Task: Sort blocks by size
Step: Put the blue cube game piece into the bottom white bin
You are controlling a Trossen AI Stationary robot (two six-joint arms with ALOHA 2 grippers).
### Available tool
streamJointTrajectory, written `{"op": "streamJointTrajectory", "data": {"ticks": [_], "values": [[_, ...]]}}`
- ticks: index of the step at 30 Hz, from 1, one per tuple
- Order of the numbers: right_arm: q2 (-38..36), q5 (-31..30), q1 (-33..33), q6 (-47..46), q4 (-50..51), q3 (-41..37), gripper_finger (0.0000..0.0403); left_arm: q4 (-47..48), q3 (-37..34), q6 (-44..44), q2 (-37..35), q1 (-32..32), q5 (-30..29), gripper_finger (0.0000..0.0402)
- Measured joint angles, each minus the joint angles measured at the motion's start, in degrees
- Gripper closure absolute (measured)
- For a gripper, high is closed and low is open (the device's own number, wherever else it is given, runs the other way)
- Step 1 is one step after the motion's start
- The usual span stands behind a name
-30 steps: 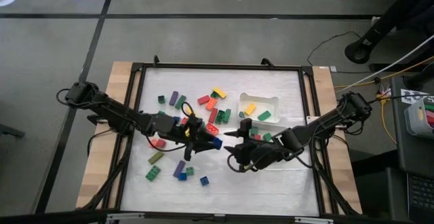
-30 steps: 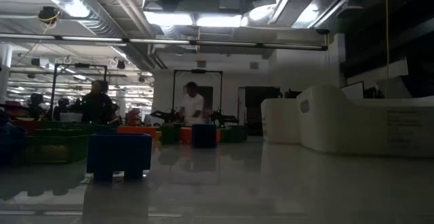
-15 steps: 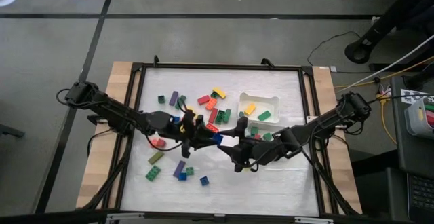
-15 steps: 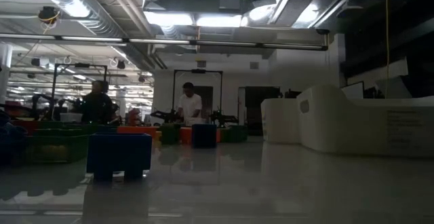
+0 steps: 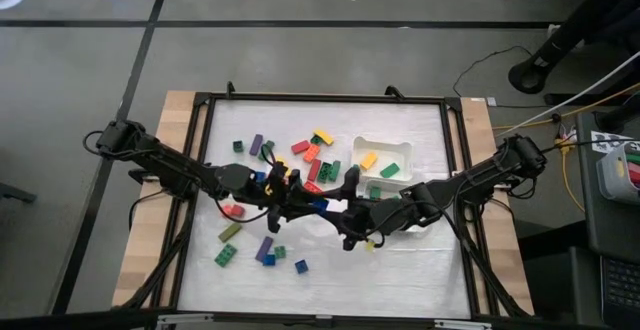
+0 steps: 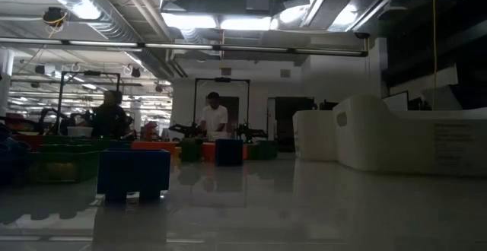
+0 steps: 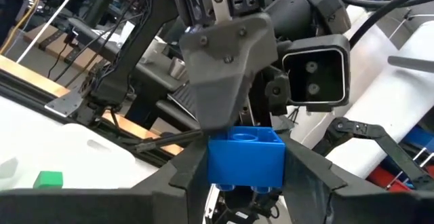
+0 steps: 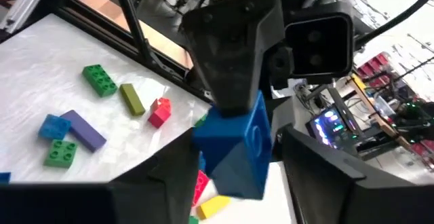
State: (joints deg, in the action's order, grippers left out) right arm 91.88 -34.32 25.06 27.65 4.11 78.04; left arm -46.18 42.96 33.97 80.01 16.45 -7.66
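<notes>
A blue block [image 5: 320, 207] hangs above the middle of the white table, with my left gripper [image 5: 312, 208] shut on it. My right gripper [image 5: 336, 211] comes level from the table's right, open, with one finger on either side of the same block [image 8: 236, 146]. A narrow gap shows at the block's hollow underside; whether the other finger touches, I cannot tell. Several loose blocks [image 5: 262, 150] of many colours lie flat on the table around and under both arms. A white tray [image 5: 402, 147] at the back right holds a yellow block [image 5: 368, 159] and a green block [image 5: 390, 170]. My left gripper pinches the blue block's two opposite side faces [image 7: 211, 161] between its two fingers. The fingers come about level from the table's left. The block [image 7: 244, 155] sits level in the hold, studs down in this view, lifted clear of the table.
Loose blocks lie near the table's front left: green [image 5: 226, 255], olive [image 5: 230, 232], purple [image 5: 265, 248], blue [image 5: 301, 266]. A black frame [image 5: 320, 97] rims the table. The low view shows a blue block [image 6: 133, 173] close by and people far back in the room.
My right gripper has gone toward the table's left and a little up, turning at the wrist, and now has its fingers around the blue block that my left gripper holds. My left gripper has stayed in place and tipped up slightly.
</notes>
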Motion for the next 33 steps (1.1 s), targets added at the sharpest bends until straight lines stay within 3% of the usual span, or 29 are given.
{"op": "streamJointTrajectory", "data": {"ticks": [8, 18, 25, 33], "values": [[0.0, 0.9, 0.1, 2.4, 0.7, 0.0, 0.0304, 0.7, 0.0, -0.2, 0.0, 0.0, 0.0, 0.0257], [-0.1, 1.0, 0.1, -3.4, 6.6, 0.0, 0.0296, 7.3, 0.0, -6.2, 0.0, 0.0, 0.4, 0.0185], [-1.8, 0.4, 0.1, -14.7, 23.2, 0.0, 0.0306, 16.3, 0.0, -8.3, -0.1, -0.4, 4.2, 0.0181], [-4.1, 4.7, 0.1, -41.8, 53.7, 0.0, 0.0301, 25.0, 0.0, -9.4, -0.1, -0.4, 5.2, 0.0185]]}}
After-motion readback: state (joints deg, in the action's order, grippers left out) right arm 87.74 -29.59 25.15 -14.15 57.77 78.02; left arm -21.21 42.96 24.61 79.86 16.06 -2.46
